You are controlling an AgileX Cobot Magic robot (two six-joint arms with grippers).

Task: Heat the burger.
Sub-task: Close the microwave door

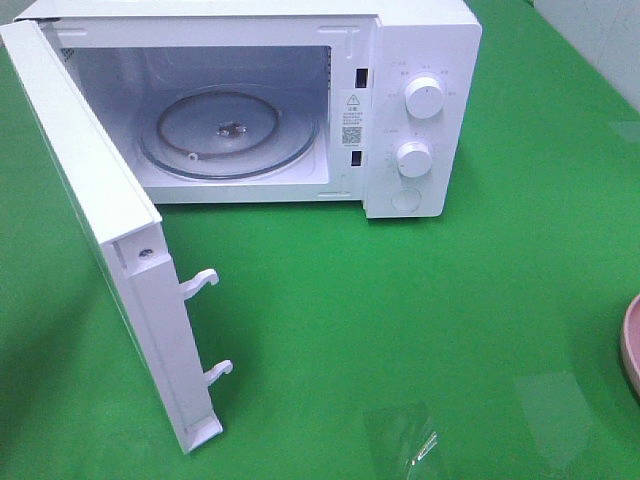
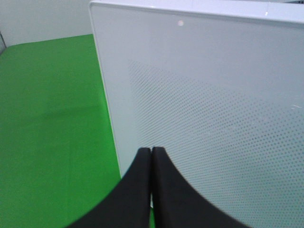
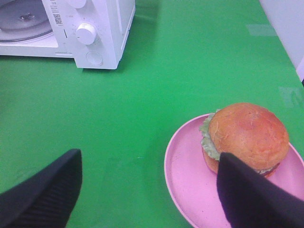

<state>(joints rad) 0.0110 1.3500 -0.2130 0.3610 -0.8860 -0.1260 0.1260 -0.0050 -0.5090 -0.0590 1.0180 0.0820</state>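
The burger (image 3: 247,135), golden-brown bun with green lettuce, sits on a pink plate (image 3: 187,183) on the green table. My right gripper (image 3: 149,157) hovers open above the table beside the plate. One of its fingers (image 3: 254,197) overlaps the plate's near edge, close to the burger, and nothing is between the fingers. The white microwave (image 1: 420,110) stands at the back with its door (image 1: 110,230) swung wide open to the left and the glass turntable (image 1: 230,135) bare. My left gripper (image 2: 151,150) is shut and empty, close to the door's outer face (image 2: 213,104). Neither gripper shows in the exterior high view.
Only the plate's rim (image 1: 632,345) shows at the right edge of the exterior high view. Two door latch hooks (image 1: 200,282) stick out from the open door. A clear plastic scrap (image 1: 405,440) lies on the green cloth at the front.
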